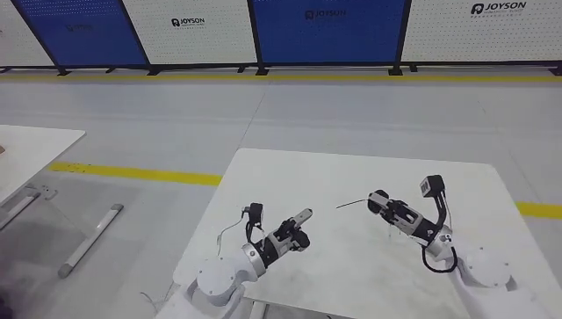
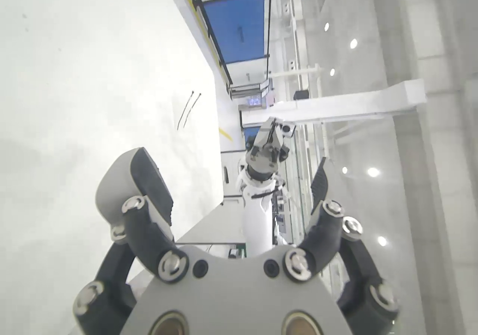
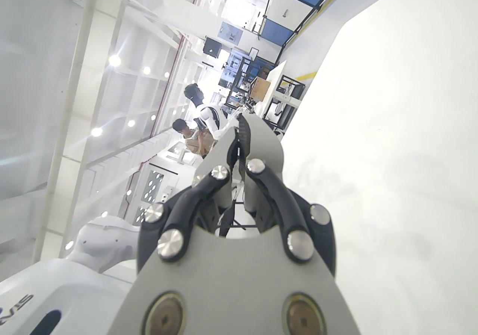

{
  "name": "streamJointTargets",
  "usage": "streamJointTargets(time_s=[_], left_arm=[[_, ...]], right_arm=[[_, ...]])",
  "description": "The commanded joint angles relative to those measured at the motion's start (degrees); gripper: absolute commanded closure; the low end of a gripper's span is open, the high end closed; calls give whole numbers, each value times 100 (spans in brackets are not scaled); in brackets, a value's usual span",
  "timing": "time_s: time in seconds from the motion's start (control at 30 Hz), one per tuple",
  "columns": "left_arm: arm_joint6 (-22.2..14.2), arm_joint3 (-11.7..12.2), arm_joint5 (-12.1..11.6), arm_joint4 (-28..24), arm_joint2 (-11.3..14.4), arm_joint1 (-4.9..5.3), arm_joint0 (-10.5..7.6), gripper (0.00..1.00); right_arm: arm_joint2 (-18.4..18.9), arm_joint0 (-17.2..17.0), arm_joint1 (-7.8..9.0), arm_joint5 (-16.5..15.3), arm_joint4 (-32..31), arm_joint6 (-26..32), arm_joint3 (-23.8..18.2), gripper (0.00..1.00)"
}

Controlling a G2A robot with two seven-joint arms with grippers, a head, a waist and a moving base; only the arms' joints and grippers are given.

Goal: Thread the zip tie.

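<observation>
Find the black zip tie (image 1: pixel 351 203) lying on the white surface (image 1: pixel 290 174), just ahead of the right gripper (image 1: pixel 378 199), with fingers pressed together on nothing visible. Find the left gripper (image 1: pixel 299 224) well apart from it, with fingers spread wide and empty. Expect a featherlight, springy, slick strap, awkward to pinch off a flat top. Probably best taken just behind the blocky head and short of the tail tip, leaving that tip free.

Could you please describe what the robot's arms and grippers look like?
The left arm and right arm have white rounded shells and black wrist sections; a black cable loops by the right wrist. The left gripper and right gripper match: grey metal base plate, black curved links with silver screws, grey jaws lined with black ridged pads.
</observation>
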Motion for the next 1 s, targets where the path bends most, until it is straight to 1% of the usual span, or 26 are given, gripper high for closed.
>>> streamJointTargets(time_s=[0.0,0.33,0.4,0.43,0.5,0.53,0.57,0.6,0.63,0.67,0.73,0.77,0.97], left_arm=[[259,8,-64,52,94,-20,-21,0],[259,8,-64,52,94,-20,-21,0],[351,35,-82,98,172,-32,-45,0],[407,33,-1,1,256,-50,-90,0],[551,3,35,-103,380,-81,-184,0],[683,-11,77,-307,469,-113,-250,0],[744,-4,145,-443,533,-134,-313,0],[831,16,269,-585,591,-157,-397,0],[975,31,369,-753,646,-186,-496,0],[1163,83,493,-872,737,-222,-632,0],[1562,186,680,-973,865,-278,-822,0],[1727,220,727,-977,940,-304,-903,0],[1727,220,727,-977,940,-304,-903,0]], right_arm=[[-64,52,-42,0,-40,50,101,100],[-64,52,-42,0,-40,50,101,100],[-90,21,-50,29,-94,-5,53,100],[-124,20,-62,52,-152,-42,46,100],[-200,54,-92,67,-235,-113,99,100],[-257,85,-116,31,-252,-135,153,100],[-300,113,-136,0,-260,-149,207,100],[-347,149,-157,0,-275,-154,257,100],[-394,188,-181,0,-283,-156,313,100],[-448,244,-212,0,-287,-161,391,100],[-495,316,-253,0,-290,-159,482,100],[-497,325,-259,0,-282,-153,490,100],[-497,325,-259,0,-282,-153,490,100]])
